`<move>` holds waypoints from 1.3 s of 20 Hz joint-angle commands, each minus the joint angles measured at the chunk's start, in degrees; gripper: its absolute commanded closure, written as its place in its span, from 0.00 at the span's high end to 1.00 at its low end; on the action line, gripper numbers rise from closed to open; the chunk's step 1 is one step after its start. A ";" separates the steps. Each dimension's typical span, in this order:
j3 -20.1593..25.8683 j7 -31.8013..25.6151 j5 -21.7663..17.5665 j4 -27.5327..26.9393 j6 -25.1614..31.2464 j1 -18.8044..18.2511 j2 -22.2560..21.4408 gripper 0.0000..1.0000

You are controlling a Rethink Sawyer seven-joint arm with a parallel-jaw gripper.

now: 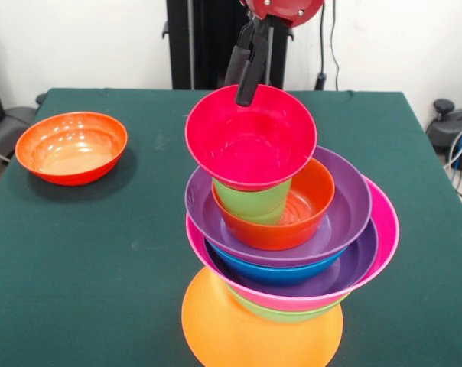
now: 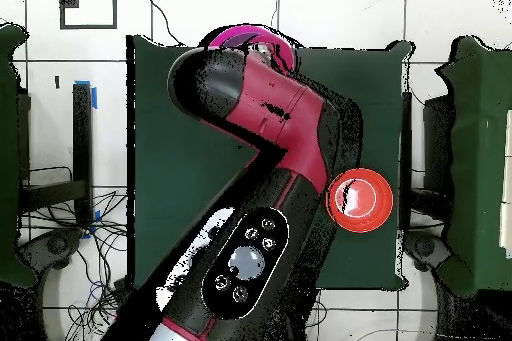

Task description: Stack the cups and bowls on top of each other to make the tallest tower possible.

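Fingers (image 1: 250, 57) are pinching the far rim of the magenta bowl (image 1: 250, 138), which is sitting tilted on the cup (image 1: 252, 200) atop the tower (image 1: 284, 237). Letting go off-centre is risking a slide, toppling the leaning stack.

From above, the red and black arm (image 2: 280, 147) covers most of the green worktop (image 2: 160, 157), with one red-orange bowl (image 2: 359, 200) showing beside it.
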 commanded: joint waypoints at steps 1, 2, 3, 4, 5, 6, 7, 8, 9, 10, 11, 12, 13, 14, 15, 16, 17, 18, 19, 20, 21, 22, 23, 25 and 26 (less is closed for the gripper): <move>9.57 4.94 0.73 6.28 -1.66 -1.84 -1.63 1.00; 9.12 4.89 0.31 6.00 -1.07 -1.86 -1.79 1.00; 9.00 4.88 0.20 5.53 -0.21 -2.01 -2.11 1.00; 8.79 4.62 -0.07 5.20 0.48 -2.19 -2.50 1.00; 8.61 4.64 -0.17 4.65 1.26 -2.28 -2.83 1.00; 8.23 4.54 -0.47 4.23 2.24 -2.38 -3.17 1.00; 8.01 4.55 -0.62 3.92 3.08 -2.39 -3.51 1.00; 7.79 4.57 -0.77 3.62 3.91 -2.39 -3.85 1.00; 7.94 4.22 -0.87 3.86 4.08 -2.62 -4.21 1.00; 8.10 4.13 -0.93 3.98 4.17 -2.71 -4.30 1.00; 8.26 4.05 -0.98 4.10 4.26 -2.79 -4.39 1.00; 8.22 3.75 -1.24 4.19 4.35 -2.92 -4.54 1.00; 8.26 3.15 -1.61 4.44 4.22 -3.20 -4.66 1.00; 8.30 2.55 -1.99 4.69 4.08 -3.47 -4.78 1.00; 8.44 1.70 -2.38 5.10 3.71 -3.86 -4.97 1.00; 8.60 0.68 -2.84 5.74 3.08 -4.30 -5.20 1.00; 8.77 -0.34 -3.30 6.37 2.45 -4.75 -5.44 1.00; 8.84 -1.37 -3.89 6.94 1.90 -5.19 -5.62 1.00; 9.32 -2.52 -4.26 7.71 1.01 -5.82 -5.88 1.00; 9.48 -3.50 -4.81 8.19 0.66 -6.32 -6.09 1.00; 9.55 -4.01 -5.22 8.55 0.34 -6.66 -6.20 1.00; 9.60 -4.42 -5.75 8.85 -0.14 -6.97 -6.29 1.00; 9.65 -4.84 -6.29 9.16 -0.63 -7.28 -6.39 1.00; 10.50 -6.06 -7.22 9.85 -1.72 -8.48 -6.76 1.00; 10.94 -6.45 -7.67 10.14 -2.34 -9.00 -6.84 1.00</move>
